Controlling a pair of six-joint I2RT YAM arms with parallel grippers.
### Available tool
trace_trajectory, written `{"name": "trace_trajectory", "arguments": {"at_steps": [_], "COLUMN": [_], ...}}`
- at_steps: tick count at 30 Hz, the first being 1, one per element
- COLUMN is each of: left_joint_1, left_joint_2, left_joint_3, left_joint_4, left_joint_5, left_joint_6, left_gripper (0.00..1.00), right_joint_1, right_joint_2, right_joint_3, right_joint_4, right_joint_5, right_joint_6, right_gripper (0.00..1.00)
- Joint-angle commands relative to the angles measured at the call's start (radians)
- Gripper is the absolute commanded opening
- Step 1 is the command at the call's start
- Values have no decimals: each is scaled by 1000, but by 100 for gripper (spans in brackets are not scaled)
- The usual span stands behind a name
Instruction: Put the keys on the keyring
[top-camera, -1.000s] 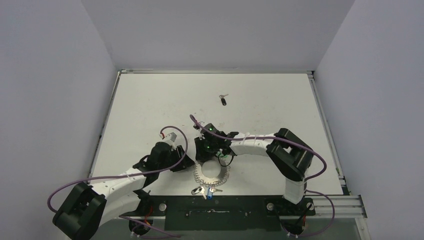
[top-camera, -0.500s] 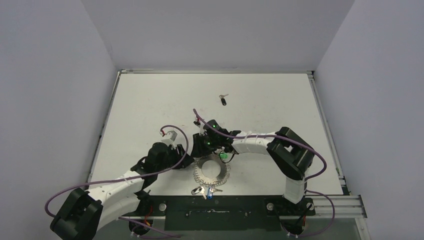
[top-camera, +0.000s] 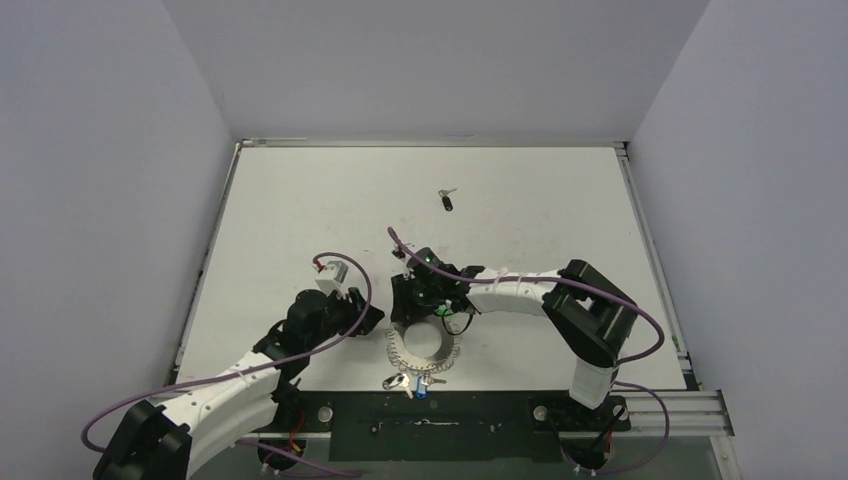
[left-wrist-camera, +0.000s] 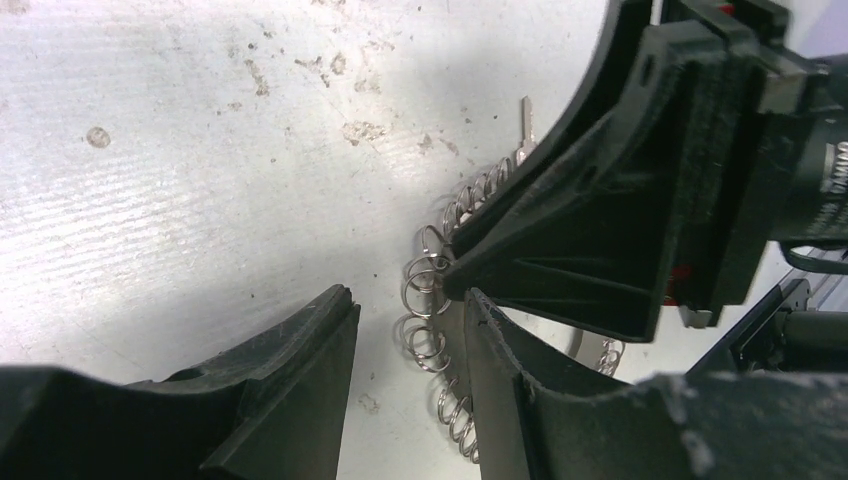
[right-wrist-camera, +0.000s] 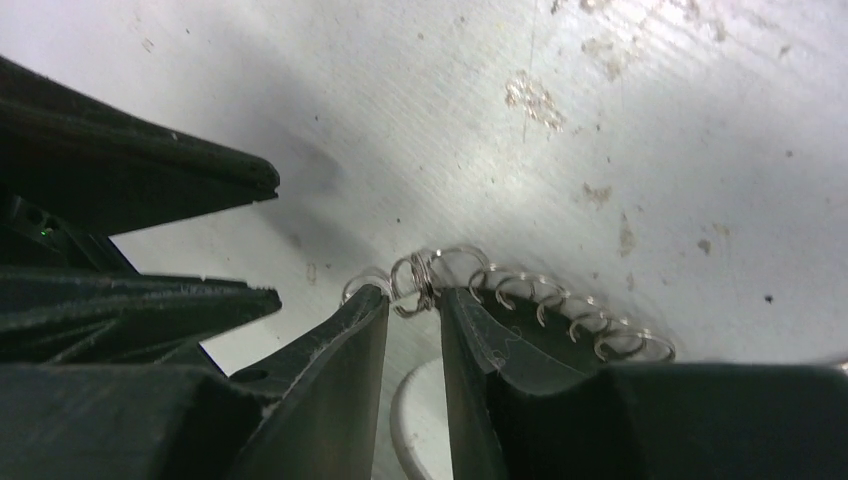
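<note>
Item: keyring (top-camera: 421, 346), flat on the table (top-camera: 300, 200) between my two arms. My left gripper (left-wrist-camera: 408, 300): jaws part open, straddling its looped rim, nothing held. My right gripper (right-wrist-camera: 413, 292): narrow slot, a rim loop at the tips (pinched or free, I cannot tell). One black-headed key (top-camera: 447, 201): well apart, farther back

Around the keyring (top-camera: 391, 347), my left claw (left-wrist-camera: 407, 300) fills ten o'clock, my right claw (right-wrist-camera: 412, 292) twelve, a key bunch (top-camera: 408, 382) blocks six, and only three o'clock's bare table (top-camera: 500, 345) lies open.

keyring (top-camera: 392, 348): 1 | black-headed key (top-camera: 447, 202): 2 in view | blue-headed key (top-camera: 421, 391): 1 | robot arms (top-camera: 230, 378) (top-camera: 520, 287): 2
</note>
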Motion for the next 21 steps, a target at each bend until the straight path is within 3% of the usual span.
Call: {"name": "trace_trajectory", "arguments": {"at_steps": [1,8,15,21], "left_joint_1": [8,7,6,6], "left_joint_2": [41,131,187,225], "left_joint_3": [10,13,10,8], "left_joint_4": [18,68,120,138], "left_joint_5": [2,37,52,59], "left_joint_6": [-14,-35,-57,-75], "left_gripper": [42,41,40,39], "right_joint_1": [15,23,31,39], "right_joint_2": [-87,-143,-102,-64], "right_joint_3": [-41,-90,-111,-102], "right_joint_4": [-15,-4,113,158], "right_joint_5": [70,96,38,24], "right_joint_6": [25,37,85,95], "right_gripper": [30,40,26,26]}}
